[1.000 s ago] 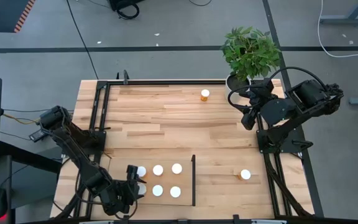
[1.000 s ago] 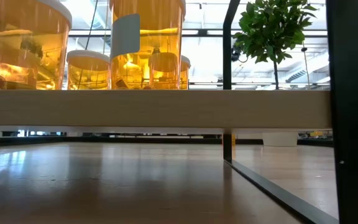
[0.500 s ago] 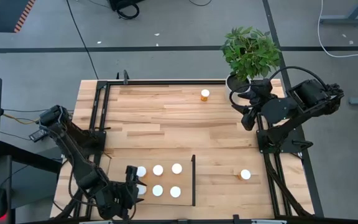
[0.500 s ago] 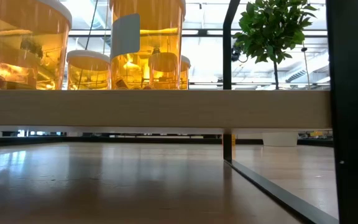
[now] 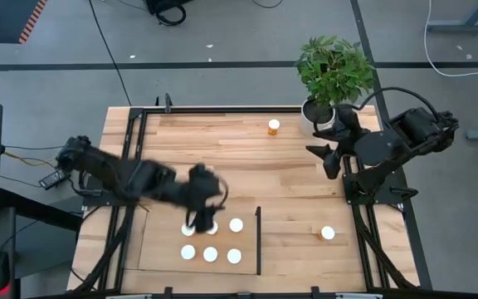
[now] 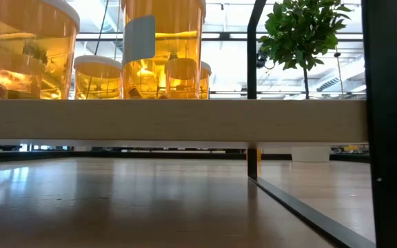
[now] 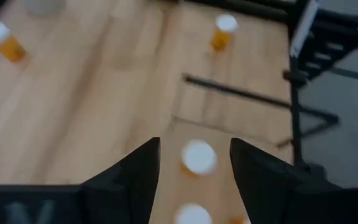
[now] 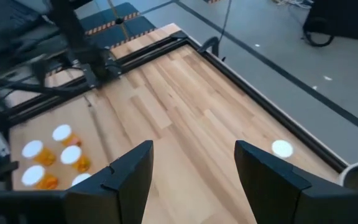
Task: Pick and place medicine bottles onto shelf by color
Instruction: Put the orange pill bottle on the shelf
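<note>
Several orange medicine bottles with white caps stand upright on the pale shelf (image 5: 160, 249) at the near left: one bottle (image 5: 236, 224) by the black strip (image 5: 258, 241), another bottle (image 5: 187, 252) at the near-left corner. Two more stand on the tabletop: a far bottle (image 5: 274, 125) and a bottle (image 5: 328, 233) right of the strip. My left gripper (image 5: 201, 218) hangs open above the shelf's far row with nothing in it; its wrist view (image 7: 194, 144) looks down on a cap (image 7: 199, 157). My right gripper (image 5: 322, 158) waits open, high at the far right.
A potted plant (image 5: 332, 71) in a white pot stands at the table's far right corner, close to my right arm. Black rails (image 5: 131, 166) run along the table's left, far and right edges. Bare planks lie between the shelf and the far bottle.
My left gripper has risen from the shelf's near-left corner and swung toward the far and right, now over the shelf's far row. A bottle stands uncovered at the near-left corner where the gripper was. The other bottles have kept their places.
</note>
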Tool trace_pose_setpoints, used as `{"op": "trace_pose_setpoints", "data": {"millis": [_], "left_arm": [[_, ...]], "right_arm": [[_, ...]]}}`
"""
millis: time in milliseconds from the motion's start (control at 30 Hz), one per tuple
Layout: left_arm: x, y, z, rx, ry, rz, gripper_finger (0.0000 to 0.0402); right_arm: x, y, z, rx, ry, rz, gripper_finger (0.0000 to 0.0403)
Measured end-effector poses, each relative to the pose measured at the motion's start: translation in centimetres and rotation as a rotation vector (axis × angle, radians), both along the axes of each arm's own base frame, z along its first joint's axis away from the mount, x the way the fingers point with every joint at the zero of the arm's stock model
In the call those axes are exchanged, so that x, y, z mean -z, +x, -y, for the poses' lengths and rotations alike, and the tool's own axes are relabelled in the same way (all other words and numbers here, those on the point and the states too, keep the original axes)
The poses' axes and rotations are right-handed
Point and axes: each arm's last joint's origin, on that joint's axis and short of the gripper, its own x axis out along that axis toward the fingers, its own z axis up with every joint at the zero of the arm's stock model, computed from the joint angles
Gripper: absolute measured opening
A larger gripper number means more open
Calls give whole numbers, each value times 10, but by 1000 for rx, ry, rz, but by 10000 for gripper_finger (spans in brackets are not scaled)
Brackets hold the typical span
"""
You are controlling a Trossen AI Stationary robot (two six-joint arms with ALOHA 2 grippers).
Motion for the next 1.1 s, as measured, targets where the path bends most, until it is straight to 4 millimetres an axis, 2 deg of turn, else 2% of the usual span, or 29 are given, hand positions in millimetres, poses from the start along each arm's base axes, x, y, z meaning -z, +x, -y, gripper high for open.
{"op": "trace_pose_setpoints", "data": {"millis": [233,333,467,667,933,1100], "left_arm": [[-17,24,-98,-169,37,45,197],[-14,33,-141,-211,-51,64,195],[-1,43,-185,-180,-100,44,205],[11,61,-236,-163,-42,7,236],[-1,101,-295,-199,6,47,251],[21,136,-317,-216,-7,6,246]], "right_arm": [[0,-2,-5,-17,-11,9,232],[-1,-2,-5,4,-20,19,232],[-1,-2,-2,41,-72,27,232],[-3,0,8,213,-81,98,232],[0,12,27,364,-92,91,232],[1,14,38,407,-96,70,232]]}}
